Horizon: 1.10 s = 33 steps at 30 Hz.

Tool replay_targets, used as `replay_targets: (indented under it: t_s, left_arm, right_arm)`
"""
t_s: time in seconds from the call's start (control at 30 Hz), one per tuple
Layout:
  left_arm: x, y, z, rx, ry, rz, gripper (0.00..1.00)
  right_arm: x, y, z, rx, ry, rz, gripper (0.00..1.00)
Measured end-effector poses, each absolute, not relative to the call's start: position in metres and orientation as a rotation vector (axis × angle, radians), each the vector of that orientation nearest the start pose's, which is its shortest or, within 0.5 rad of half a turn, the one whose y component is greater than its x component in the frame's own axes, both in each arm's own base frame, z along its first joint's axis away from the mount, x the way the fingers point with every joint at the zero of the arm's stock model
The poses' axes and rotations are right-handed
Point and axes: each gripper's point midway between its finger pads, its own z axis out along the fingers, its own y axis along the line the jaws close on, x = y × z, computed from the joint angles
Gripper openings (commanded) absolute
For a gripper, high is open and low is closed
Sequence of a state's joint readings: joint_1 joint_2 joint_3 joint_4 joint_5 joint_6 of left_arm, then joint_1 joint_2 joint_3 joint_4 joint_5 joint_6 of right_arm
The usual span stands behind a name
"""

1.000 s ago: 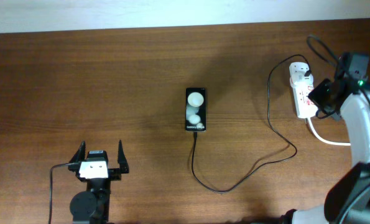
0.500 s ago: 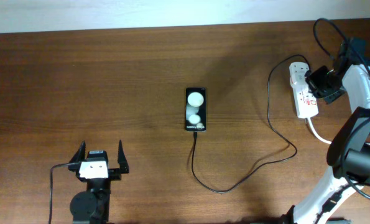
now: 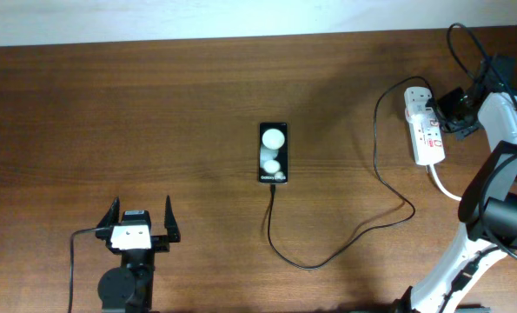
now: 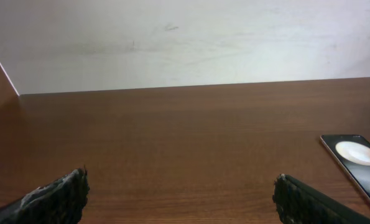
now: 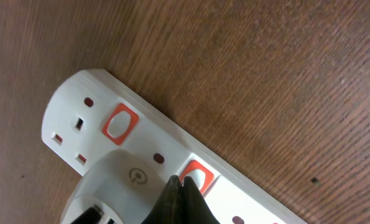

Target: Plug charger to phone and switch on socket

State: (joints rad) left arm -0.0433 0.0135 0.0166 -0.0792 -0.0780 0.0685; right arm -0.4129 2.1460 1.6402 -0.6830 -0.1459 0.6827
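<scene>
right end effector [image 5: 180, 190] closed, tips touching red switch [image 5: 197, 176] on socket [image 5: 73, 118] near right bench [image 3: 154, 104] edge. charger [image 3: 328, 256] meets phone [image 3: 274, 152] mid-bench. left end effector [image 3: 141, 211] open by front edge.

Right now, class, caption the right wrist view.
Shut right end effector tips at a red switch on the white power strip.

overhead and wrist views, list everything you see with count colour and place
phone: 1, black, table centre, screen up
charger: 1, black cable with white plug, from phone to socket
socket: 1, white with red switches, table's right side
cord: 1, thick white, trailing from socket
table: 1, brown wood
left gripper: 1, black, open, near edge, empty
right gripper: 1, black, shut, tip at a red socket switch
</scene>
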Motion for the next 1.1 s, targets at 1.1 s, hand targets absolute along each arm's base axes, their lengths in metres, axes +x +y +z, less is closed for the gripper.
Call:
replay_targets:
  t_s: [1.1]
  left_arm:
    - [0.246, 0.003, 0.159, 0.033, 1.647, 0.083, 0.99]
  right_arm:
    - [0.446, -0.139, 0.043, 1.27, 2.606, 0.269, 0.04]
